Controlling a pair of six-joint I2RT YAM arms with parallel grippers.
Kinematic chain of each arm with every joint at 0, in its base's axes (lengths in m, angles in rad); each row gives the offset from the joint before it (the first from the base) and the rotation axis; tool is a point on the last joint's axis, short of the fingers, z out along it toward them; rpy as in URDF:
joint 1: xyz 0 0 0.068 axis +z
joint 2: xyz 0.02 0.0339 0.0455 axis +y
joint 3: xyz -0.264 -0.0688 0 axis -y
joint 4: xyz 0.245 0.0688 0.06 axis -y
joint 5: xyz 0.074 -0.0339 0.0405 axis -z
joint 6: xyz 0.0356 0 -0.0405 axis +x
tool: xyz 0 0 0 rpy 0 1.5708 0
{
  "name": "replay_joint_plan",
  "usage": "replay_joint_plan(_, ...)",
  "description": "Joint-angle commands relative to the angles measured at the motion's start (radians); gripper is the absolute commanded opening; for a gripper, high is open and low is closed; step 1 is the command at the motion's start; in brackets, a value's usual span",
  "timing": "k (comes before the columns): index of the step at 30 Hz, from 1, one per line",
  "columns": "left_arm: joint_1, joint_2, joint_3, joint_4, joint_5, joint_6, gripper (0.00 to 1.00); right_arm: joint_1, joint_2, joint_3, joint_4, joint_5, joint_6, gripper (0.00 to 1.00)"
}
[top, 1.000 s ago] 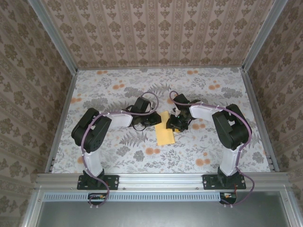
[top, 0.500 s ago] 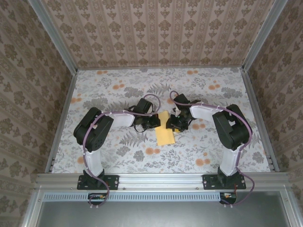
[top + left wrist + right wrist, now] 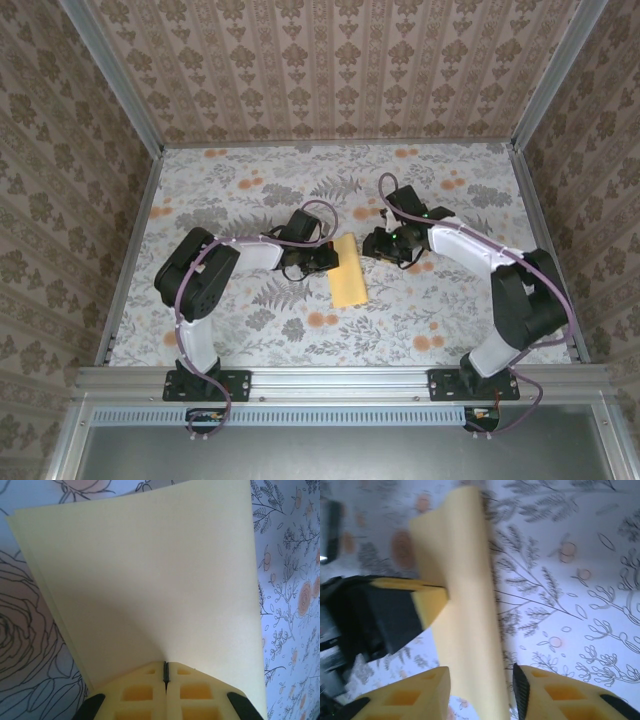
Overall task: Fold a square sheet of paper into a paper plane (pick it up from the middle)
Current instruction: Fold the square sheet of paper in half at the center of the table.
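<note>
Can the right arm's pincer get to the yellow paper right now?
Probably yes. The right pincer is open and faces the yellow paper, close ahead with nothing between. The left pincer is shut on the paper's opposite side, leaving this edge free.

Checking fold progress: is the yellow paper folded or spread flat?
Folded: from above the yellow paper is a narrow rectangle, and the left wrist view shows two layers at its edge.

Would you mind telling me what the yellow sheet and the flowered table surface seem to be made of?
The sheet: thin matte paper, pale yellow; it shows a crisp edge and curves where the left jaws pinch it. The table surface: likely a printed paper or vinyl covering, smooth, with a flat floral pattern; which one cannot be told.
</note>
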Motion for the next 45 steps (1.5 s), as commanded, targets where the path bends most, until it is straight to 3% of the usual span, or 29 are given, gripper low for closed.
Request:
replay_joint_plan(1,-0.005,0.105,-0.059,-0.141,-0.054,0.005,0.00,0.029,0.015,0.001,0.054,-0.023,0.032,0.24)
replay_joint_plan(3,-0.004,0.105,-0.059,-0.139,-0.053,0.002,0.00,0.049,0.049,0.011,0.087,-0.032,0.059,0.05)
replay_joint_plan(4,-0.002,0.107,-0.056,-0.143,-0.051,0.002,0.00,0.057,0.067,0.015,0.102,-0.042,0.068,0.00)
replay_joint_plan(12,0.009,0.111,-0.054,-0.170,-0.037,-0.015,0.00,0.101,0.211,0.077,0.191,-0.089,0.088,0.00)
replay_joint_plan(26,0.009,0.129,-0.037,-0.226,-0.050,-0.021,0.00,0.073,0.324,0.044,0.186,-0.069,0.013,0.00)
replay_joint_plan(36,0.008,0.154,-0.052,-0.250,-0.058,-0.036,0.00,-0.040,0.301,-0.070,0.237,-0.141,-0.076,0.00)
replay_joint_plan(45,0.010,0.160,-0.057,-0.244,-0.059,-0.036,0.00,-0.085,0.156,-0.102,0.267,-0.118,-0.062,0.00)
